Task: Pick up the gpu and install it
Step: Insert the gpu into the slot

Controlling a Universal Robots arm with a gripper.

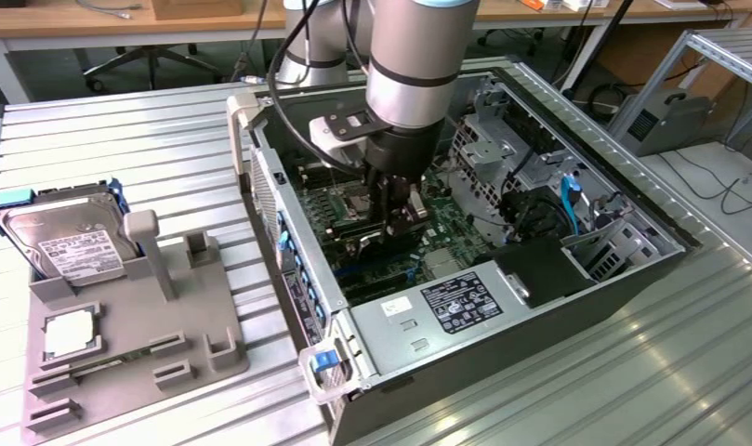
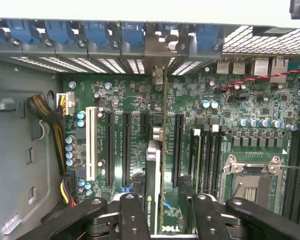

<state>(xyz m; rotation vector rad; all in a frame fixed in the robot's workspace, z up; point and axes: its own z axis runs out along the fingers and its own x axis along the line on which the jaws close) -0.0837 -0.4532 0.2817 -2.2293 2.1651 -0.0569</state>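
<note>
The install step appears to be in hand: the black two-fingered gripper (image 1: 398,218) is reaching down into the open grey tower computer case (image 1: 475,353) lying on the ribbed metal worktop (image 1: 140,139), and it is part open around the gpu, a thin flat black expansion card (image 2: 152,190), edge-on above the green motherboard (image 2: 230,105). In the wrist view the card is standing upright between the black fingers (image 2: 132,215), which are standing apart from it on both sides, and its narrow silvery bracket (image 2: 156,55) is lining up with the rear slot openings under the row of blue retaining clips (image 2: 97,32). The card is sitting over the gap between two long black expansion slots (image 2: 126,145), and I cannot tell whether its edge connector is already seated. By my judgement the next move is calling for a straight, square press along the slot line, keeping the bracket in its rear opening, since any tilt could jam the connector. The exterior view is showing what the wrist camera is missing: the silver hard drive with a white label (image 1: 72,237) at nine o'clock from the case, resting in a grey holder tray (image 1: 127,348), with a small square silver chip (image 1: 70,334) at six o'clock from the drive. The wrist view is giving the slot alignment, which the arm is hiding from outside.
</note>
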